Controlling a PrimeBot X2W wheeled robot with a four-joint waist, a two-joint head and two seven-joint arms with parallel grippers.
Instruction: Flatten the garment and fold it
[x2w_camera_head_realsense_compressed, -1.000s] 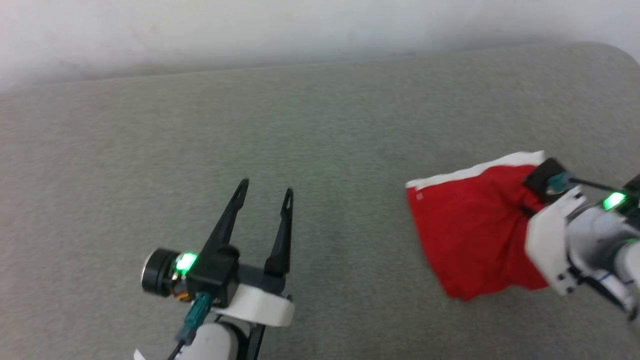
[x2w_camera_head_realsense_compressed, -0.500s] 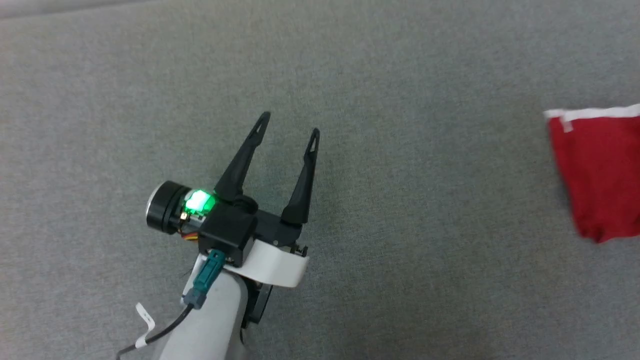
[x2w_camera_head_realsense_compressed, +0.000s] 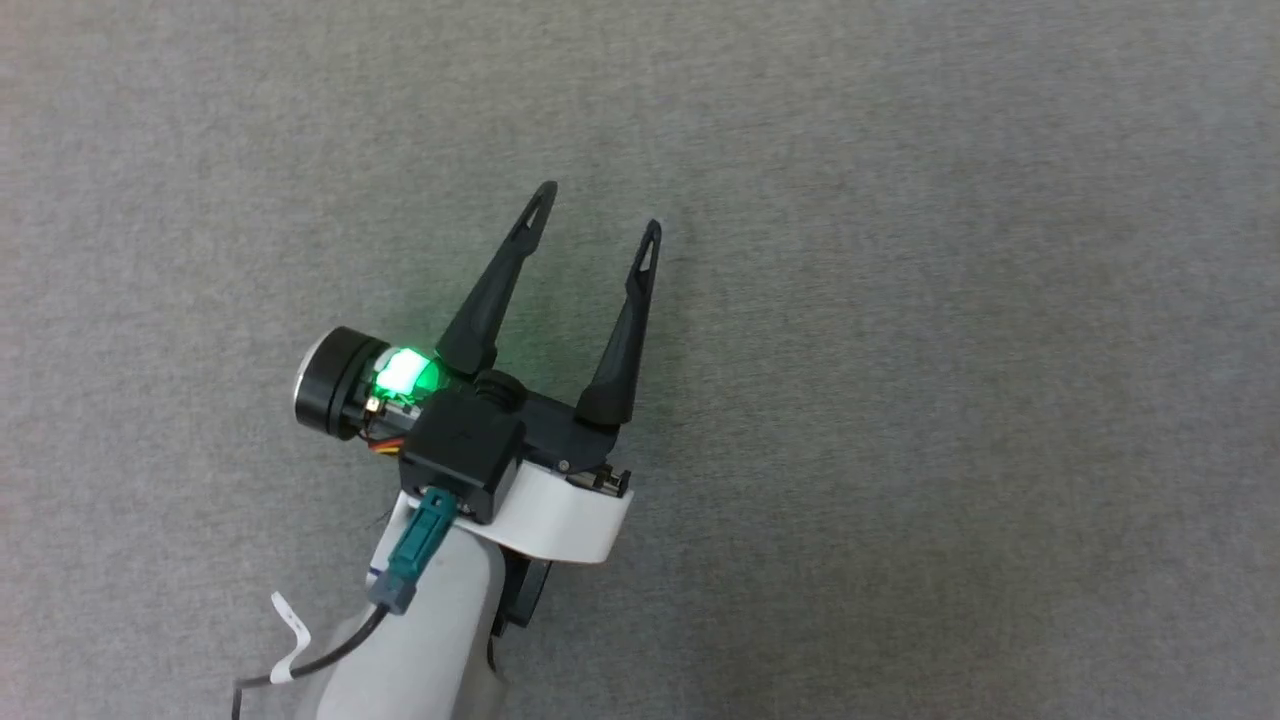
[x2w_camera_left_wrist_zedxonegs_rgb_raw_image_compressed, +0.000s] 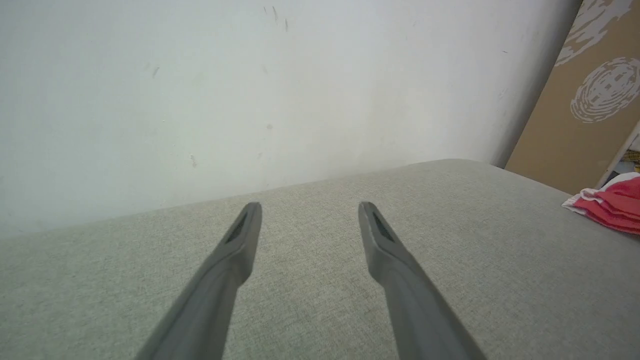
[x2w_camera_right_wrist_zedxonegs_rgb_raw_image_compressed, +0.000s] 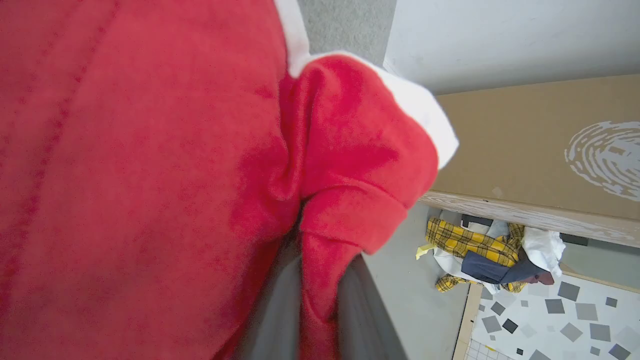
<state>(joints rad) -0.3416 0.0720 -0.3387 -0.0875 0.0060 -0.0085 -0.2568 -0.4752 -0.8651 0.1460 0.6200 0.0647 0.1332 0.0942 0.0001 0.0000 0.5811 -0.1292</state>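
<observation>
The garment, bright red fabric with a white stripe, hangs bunched close in front of the right wrist camera. My right gripper is shut on a fold of it, the red cloth pinched between the two dark fingers. In the left wrist view the garment lies at the far right on the grey surface. My left gripper hovers open above the grey fabric surface, with nothing between its fingers.
A white wall rises behind the grey surface. A brown cardboard panel leans to the right of it. Below the panel lies a pile of clothes with a yellow plaid piece, on the floor.
The head camera has swung left and down, so the garment and the right arm have left its picture. The left gripper stays open.
</observation>
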